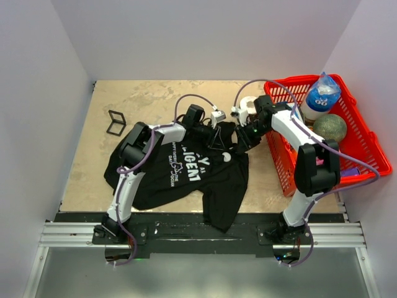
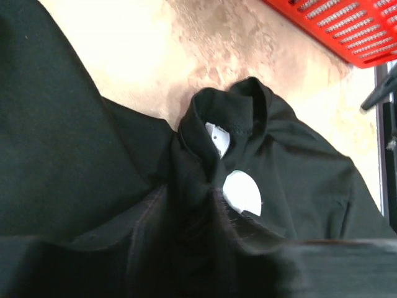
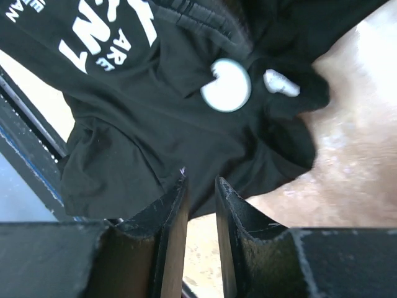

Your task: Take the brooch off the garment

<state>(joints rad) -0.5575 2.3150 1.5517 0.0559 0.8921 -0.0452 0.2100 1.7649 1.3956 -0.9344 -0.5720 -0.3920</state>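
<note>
Top view:
- Small open black case: stands on the table (image 1: 155,96) at far left, well apart from the garment (image 1: 217,192).
- Left gripper (image 1: 217,140) and right gripper (image 1: 239,144): both low over the collar, near the brooch, a white disc (image 1: 226,157) that sits on the fabric.

Left wrist view:
- Garment (image 2: 298,174): collar bunched upward, with the disc (image 2: 242,192) just below it.
- Own fingers are lost in dark blur, so I cannot tell how the jaws stand.

Right wrist view:
- Right gripper (image 3: 198,183): a narrow gap between the fingers, nothing in it, tips at the edge of the garment (image 3: 124,124).
- Disc (image 3: 226,85): lies beyond the tips.

Progress (a judgement):
- The brooch is still on the cloth, so removal is not done.
- What the arms want at the collar is unclear.
</note>
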